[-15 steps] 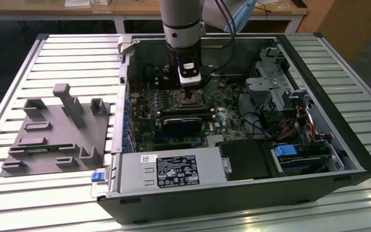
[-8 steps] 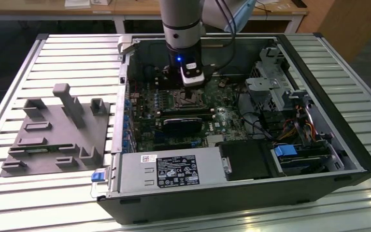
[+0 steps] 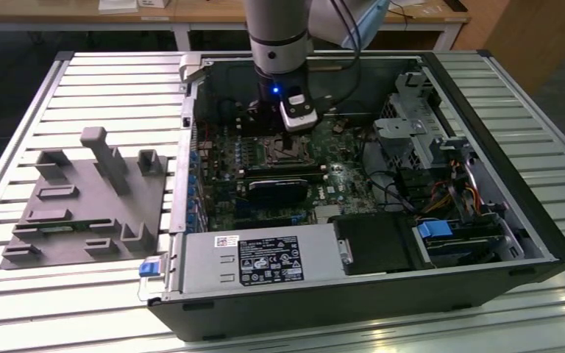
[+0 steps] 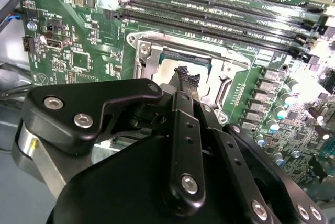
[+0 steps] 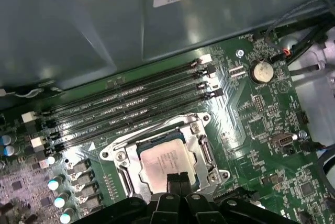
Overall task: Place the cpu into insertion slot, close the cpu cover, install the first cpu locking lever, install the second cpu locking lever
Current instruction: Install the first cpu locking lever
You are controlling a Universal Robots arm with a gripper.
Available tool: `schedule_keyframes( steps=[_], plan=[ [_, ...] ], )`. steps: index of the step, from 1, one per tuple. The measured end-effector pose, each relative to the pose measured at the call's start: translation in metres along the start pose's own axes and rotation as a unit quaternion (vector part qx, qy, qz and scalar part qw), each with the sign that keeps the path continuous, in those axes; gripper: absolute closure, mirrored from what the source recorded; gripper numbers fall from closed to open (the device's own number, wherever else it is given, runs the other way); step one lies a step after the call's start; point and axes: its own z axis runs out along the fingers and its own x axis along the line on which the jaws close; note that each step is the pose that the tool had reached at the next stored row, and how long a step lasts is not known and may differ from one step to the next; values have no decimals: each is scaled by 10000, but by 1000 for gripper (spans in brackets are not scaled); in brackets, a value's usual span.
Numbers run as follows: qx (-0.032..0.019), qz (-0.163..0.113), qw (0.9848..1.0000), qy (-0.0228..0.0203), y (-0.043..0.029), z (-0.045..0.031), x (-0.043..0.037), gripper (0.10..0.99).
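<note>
Jaws were pinched together, holding nothing, just over the cpu, with the cpu cover flat around it.

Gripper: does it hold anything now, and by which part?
Nothing visible: the gripper is shut, fingertips together, just above the cpu.

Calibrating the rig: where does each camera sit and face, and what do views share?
Exterior view: above the open computer case, looking down; arm and gripper show.
First wrist view: on the wrist, past the gripper, jaws shut, at the cpu.
Second wrist view: over the gripper's linkage toward the cpu.
Both wrist views share the cpu.
</note>
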Motion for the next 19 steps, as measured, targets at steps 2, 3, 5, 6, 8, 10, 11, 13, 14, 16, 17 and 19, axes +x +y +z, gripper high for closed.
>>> schedule_keyframes(
  steps=[2,3,5,6,8,10,11,13,14,16,17,19],
  plan=[
    [49,-6,10000,15,8,3,-23,984],
    [73,-8,10000,25,14,6,-38,984],
    [109,-12,9999,51,27,11,-74,984],
    [124,-14,9999,66,34,15,-94,984],
    [155,-22,9998,99,46,23,-126,984],
    [175,-46,9998,128,52,26,-142,984],
    [178,-61,9997,133,52,25,-143,984],
    [174,-96,9997,134,52,26,-143,984],
    [172,-114,9997,135,52,25,-143,984],
    [170,-145,9997,136,53,11,-145,984],
    [167,-155,9996,136,54,-2,-146,984],
    [166,-169,9996,137,55,-37,-151,984]
  ],
)
